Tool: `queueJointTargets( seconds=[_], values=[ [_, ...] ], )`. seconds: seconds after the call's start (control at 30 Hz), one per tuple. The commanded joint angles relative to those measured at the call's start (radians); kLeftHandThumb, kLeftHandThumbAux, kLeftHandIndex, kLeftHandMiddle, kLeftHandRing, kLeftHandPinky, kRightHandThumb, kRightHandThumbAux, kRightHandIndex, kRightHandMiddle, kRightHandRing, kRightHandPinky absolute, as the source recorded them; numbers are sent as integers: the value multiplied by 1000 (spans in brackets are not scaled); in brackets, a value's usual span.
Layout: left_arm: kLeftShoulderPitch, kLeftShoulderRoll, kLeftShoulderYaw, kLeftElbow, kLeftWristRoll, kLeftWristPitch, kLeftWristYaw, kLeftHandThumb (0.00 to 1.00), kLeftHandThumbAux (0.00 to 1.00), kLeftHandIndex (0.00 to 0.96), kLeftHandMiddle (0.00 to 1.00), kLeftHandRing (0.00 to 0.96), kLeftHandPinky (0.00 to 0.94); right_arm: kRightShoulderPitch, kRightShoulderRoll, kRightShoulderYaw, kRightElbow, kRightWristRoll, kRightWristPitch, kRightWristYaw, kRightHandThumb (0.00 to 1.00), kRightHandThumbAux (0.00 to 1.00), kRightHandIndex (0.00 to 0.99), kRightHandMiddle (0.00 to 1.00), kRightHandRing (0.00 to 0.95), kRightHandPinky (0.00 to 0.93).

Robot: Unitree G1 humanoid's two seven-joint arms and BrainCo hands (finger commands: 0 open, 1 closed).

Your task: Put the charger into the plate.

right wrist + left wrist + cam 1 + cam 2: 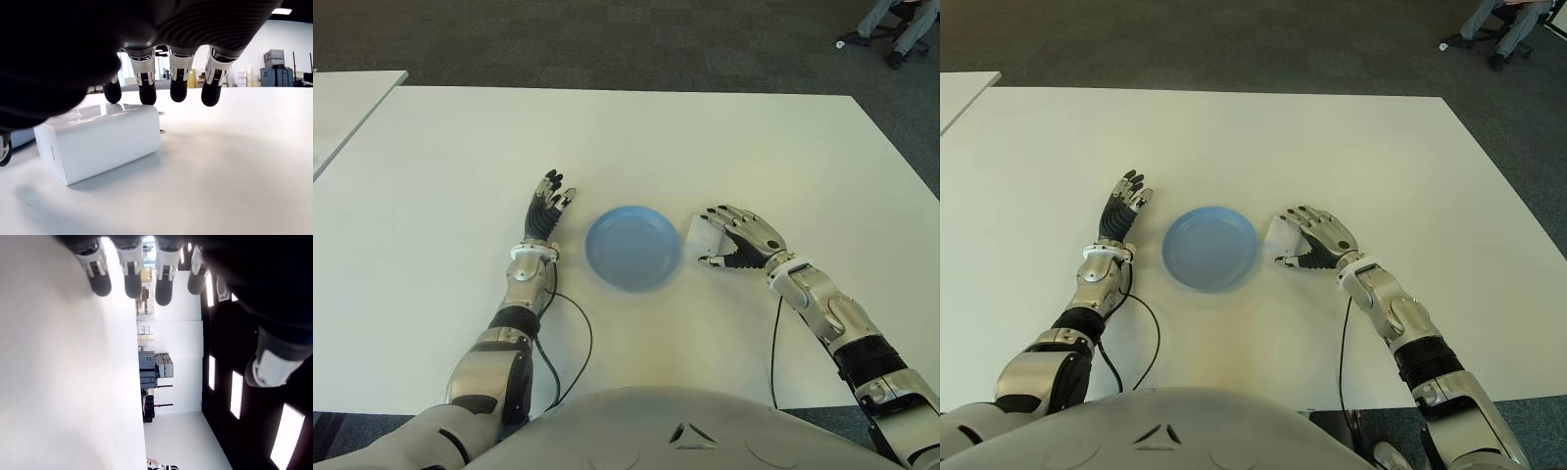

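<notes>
Under both hands spreads a white bench (705,147). Left of the right hand (736,238) sits a blue plate (633,247). Beneath its spread, empty fingers (178,81) lies the charger (98,139), probably light, rigid, smooth; grip its flat sides. Left hand (546,211) idles, fingers extended, left of the plate.

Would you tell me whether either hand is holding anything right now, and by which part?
Nothing is held. The right hand hovers open over the charger on the table; the left hand is open too.
</notes>
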State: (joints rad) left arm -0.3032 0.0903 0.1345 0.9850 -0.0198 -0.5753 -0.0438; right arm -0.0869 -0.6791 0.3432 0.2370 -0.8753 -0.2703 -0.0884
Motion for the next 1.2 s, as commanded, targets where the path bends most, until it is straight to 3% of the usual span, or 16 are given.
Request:
queueJointTargets(
  seconds=[0.03, 1.2],
  values=[
    [51, -2, -10, 40, 8, 42, -6, 0, 511, 49, 124, 91, 59, -2, 5, 5, 30, 9, -3, 1, 271, 284, 0, 0, 0, 0],
    [78, -14, -8, 0, 1, 48, -5, 0, 516, 56, 131, 103, 70, -84, 47, 37, 151, 18, -20, -33, 273, 278, 0, 0, 0, 0]
  ],
)
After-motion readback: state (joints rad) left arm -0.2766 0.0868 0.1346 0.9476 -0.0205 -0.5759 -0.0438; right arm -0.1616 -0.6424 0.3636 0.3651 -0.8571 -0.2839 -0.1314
